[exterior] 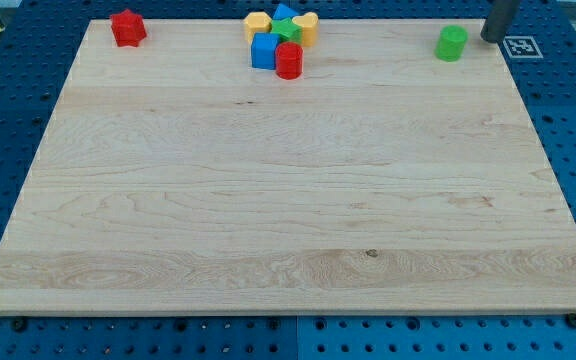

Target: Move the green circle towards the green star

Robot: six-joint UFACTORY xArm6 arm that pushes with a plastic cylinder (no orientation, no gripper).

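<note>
So our green circle [451,43] is sitting up near the tabletop's [288,200] top right corner, and our tip [493,38] is just beside it on the right, not quite touching. No hand on this rig, just the rod. The green star [286,29] is well apart along the top edge, wedged among the yellow blocks [258,24], blue block [263,51] and red cylinder [289,61].

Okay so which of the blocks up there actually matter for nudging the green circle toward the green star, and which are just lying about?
In the job:
green circle, alone near the view's top right
green star, inside the cluster at the view's top
my tip, just right of the green circle

Lying about:
red block, top left
red cylinder
blue cube
blue block
two yellow blocks
</note>
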